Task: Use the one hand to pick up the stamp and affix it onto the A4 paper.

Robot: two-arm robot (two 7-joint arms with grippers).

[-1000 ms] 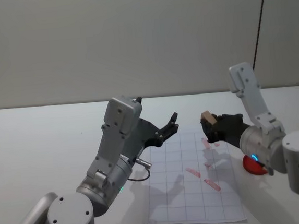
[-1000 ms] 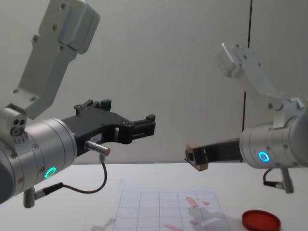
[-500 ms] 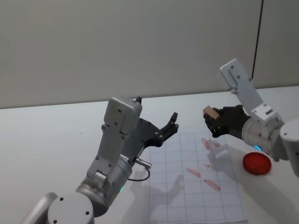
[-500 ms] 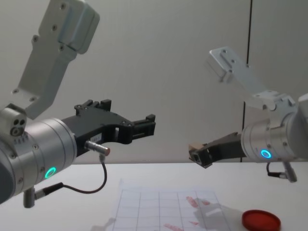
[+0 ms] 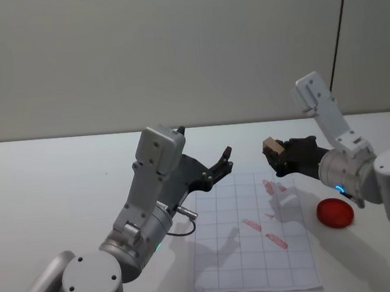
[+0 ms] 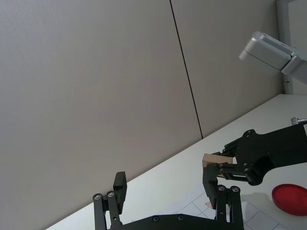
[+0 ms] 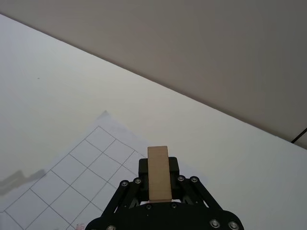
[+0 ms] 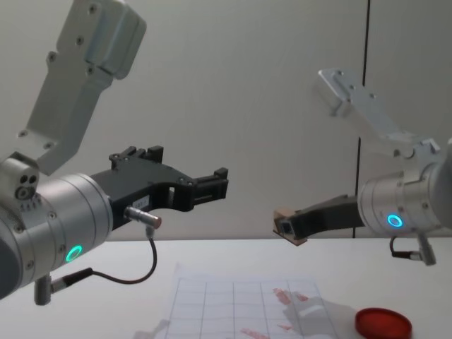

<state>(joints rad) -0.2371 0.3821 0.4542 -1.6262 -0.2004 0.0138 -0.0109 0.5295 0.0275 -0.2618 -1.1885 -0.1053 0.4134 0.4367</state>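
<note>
**Right hand holding the stamp in the air above the paper**

The right hand [image 5: 275,158] is gripping the stamp [image 5: 271,146], its dark fingers closed on the sides of the small tan block. In the right wrist view the block is sticking out beyond the fingertips, long side running along the hand's axis. Hand and stamp are hanging well clear of the surface [image 5: 48,186], toward the 1 o'clock corner of the A4 paper [image 5: 252,250]. In the chest view the stamp is sitting high above the sheet and touching nothing but the fingers.

The paper is lying flat on the surface, showing its grey grid and several red stamped marks, most of them across its middle and toward 1 o'clock. The hand's shadow is falling over the sheet's 2 o'clock side. A round red dish [image 5: 335,214] is resting on the surface just beside the paper's edge at 3 o'clock, apart from the stamp.

The left hand [image 5: 218,166] is hanging in the air toward the sheet's 11 o'clock corner, its fingers spread wide and holding nothing.
</note>
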